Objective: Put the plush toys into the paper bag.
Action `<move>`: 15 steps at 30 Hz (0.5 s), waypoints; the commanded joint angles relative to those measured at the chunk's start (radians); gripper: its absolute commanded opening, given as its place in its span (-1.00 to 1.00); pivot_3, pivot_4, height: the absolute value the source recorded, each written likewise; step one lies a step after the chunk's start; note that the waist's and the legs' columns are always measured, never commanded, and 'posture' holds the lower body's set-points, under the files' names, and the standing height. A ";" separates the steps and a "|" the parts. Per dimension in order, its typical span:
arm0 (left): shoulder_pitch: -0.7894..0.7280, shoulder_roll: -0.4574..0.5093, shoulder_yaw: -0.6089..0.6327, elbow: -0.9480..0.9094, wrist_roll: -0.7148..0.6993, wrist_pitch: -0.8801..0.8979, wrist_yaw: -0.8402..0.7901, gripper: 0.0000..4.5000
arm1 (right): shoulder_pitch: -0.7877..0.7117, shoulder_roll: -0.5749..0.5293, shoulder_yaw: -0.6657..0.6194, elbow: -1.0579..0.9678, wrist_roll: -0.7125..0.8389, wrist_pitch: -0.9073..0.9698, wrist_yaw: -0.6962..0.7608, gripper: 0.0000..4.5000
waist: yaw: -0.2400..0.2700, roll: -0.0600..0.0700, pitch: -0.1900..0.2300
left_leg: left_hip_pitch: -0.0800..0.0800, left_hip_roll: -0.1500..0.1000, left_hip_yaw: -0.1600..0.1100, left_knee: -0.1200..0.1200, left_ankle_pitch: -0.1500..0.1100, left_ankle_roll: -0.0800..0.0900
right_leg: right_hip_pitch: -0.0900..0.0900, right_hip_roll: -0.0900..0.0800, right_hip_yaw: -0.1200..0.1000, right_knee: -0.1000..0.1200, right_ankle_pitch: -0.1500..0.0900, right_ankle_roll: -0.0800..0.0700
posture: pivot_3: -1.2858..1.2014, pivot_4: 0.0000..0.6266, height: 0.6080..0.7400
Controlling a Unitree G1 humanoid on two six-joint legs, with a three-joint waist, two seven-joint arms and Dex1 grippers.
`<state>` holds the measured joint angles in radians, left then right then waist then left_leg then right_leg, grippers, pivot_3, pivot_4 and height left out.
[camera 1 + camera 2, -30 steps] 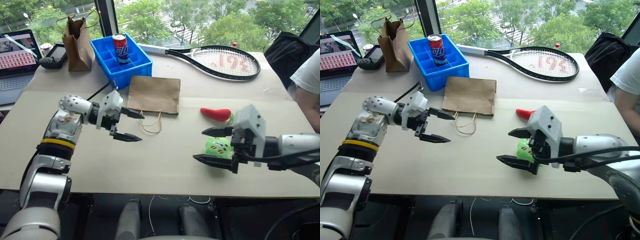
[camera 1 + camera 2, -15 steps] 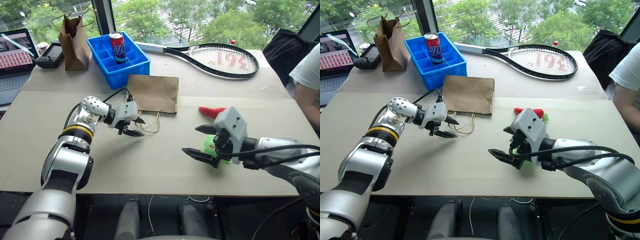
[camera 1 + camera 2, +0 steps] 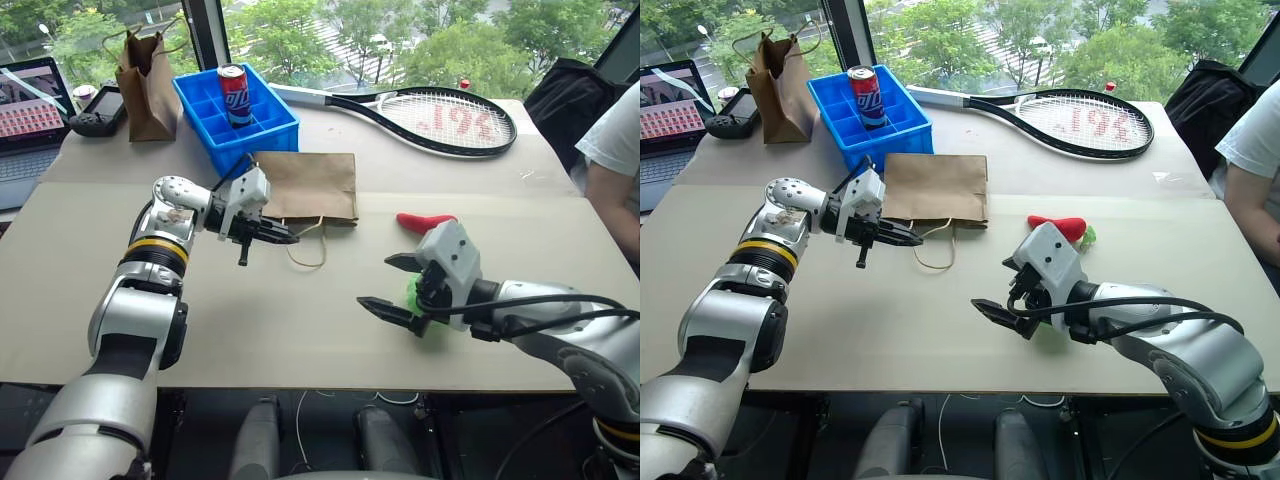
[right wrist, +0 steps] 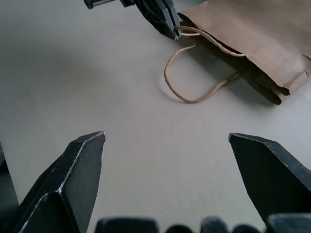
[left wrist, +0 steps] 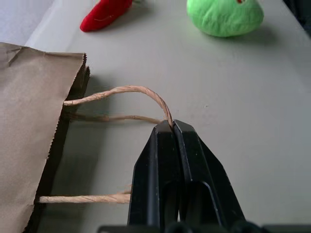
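Note:
The brown paper bag [image 3: 305, 185] lies flat on the table with its mouth facing me. My left gripper [image 3: 290, 238] is shut on one of its twine handles [image 5: 126, 91], the loop pinched at the fingertips [image 5: 182, 133]. The second handle [image 3: 308, 258] lies loose on the table. The red chili plush [image 3: 425, 222] lies right of the bag. My right gripper [image 3: 380, 285] stands open just above the table, pointing left. The green plush [image 3: 413, 293] sits close under the base of its fingers, mostly hidden by the hand, with nothing between the fingertips.
At the back left stand a blue crate [image 3: 270, 125] holding a soda can [image 3: 237, 93] and a taller brown bag [image 3: 148, 85]. A tennis racket [image 3: 440, 118] lies across the back. A laptop [image 3: 35, 110] and controller [image 3: 100, 112] sit far left; a person's arm [image 3: 615, 150] shows at right.
My left gripper went from wide open to shut, closing on the bag's twine handle. My right gripper stayed open and sank a little over the green plush.

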<state>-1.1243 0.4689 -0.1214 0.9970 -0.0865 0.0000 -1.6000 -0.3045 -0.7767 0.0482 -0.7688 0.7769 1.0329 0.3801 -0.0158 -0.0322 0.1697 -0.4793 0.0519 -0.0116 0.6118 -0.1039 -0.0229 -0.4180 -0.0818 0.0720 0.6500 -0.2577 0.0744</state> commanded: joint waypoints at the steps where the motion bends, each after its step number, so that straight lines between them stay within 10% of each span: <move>1: 0.043 0.019 0.020 -0.256 -0.088 0.287 -0.011 -1.00 | 0.015 0.047 0.042 0.006 -0.066 -0.050 -0.024 0.78 | -0.001 0.000 0.000 | 0.000 0.000 0.000 0.000 0.000 0.000 | 0.000 0.000 0.000 0.000 0.000 0.000 | 0.03 -0.52 0.87; 13: 0.108 0.046 0.038 -0.703 -0.309 0.981 0.171 -1.00 | 0.039 0.337 0.147 0.263 -0.342 -0.294 -0.136 -0.97 | -0.006 0.000 0.000 | 0.004 0.002 -0.004 0.002 0.003 0.000 | -0.001 0.005 0.000 0.012 -0.002 0.000 | 0.03 -0.52 0.87; 15: 0.095 0.041 0.048 -0.716 -0.343 1.053 0.202 -1.00 | 0.025 0.358 0.168 0.325 -0.400 -0.354 -0.123 -0.97 | -0.006 0.000 0.000 | 0.004 0.002 -0.004 0.002 0.004 0.001 | -0.001 0.005 0.000 0.012 -0.002 0.001 | 0.03 -0.52 0.87</move>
<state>-0.9852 0.5113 -0.1056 0.3252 -0.3787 0.9832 -1.4286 -0.2597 -0.4298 0.2069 -0.4780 0.4354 0.7619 0.2522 -0.0221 -0.0321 0.1696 -0.4754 0.0538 -0.0154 0.6144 -0.1003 -0.0225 -0.4193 -0.0770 0.0720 0.6620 -0.2599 0.0751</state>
